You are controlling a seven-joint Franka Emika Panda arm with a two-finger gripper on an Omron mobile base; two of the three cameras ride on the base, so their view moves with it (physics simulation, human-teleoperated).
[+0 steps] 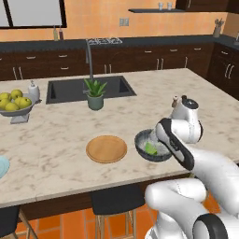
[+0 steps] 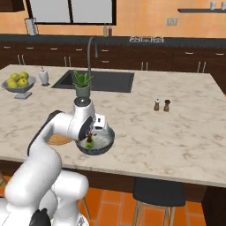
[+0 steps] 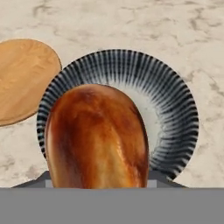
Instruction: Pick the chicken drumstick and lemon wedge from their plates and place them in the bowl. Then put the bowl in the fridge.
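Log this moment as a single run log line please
stage: drumstick over bowl | gripper: shut on chicken drumstick | lemon wedge: in bowl | wooden plate: bare | next: likely release

Orange walls (image 1: 93, 18), dark cabinets (image 1: 154, 58), marble island (image 1: 56, 135), terracotta floor (image 2: 110, 212).

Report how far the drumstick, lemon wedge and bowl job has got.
Done: the lemon wedge lies in the bowl, and the wooden plate is bare. In hand: the chicken drumstick is held by the gripper over the bowl, not yet released. Left: drop it in, then carry the bowl to the fridge.
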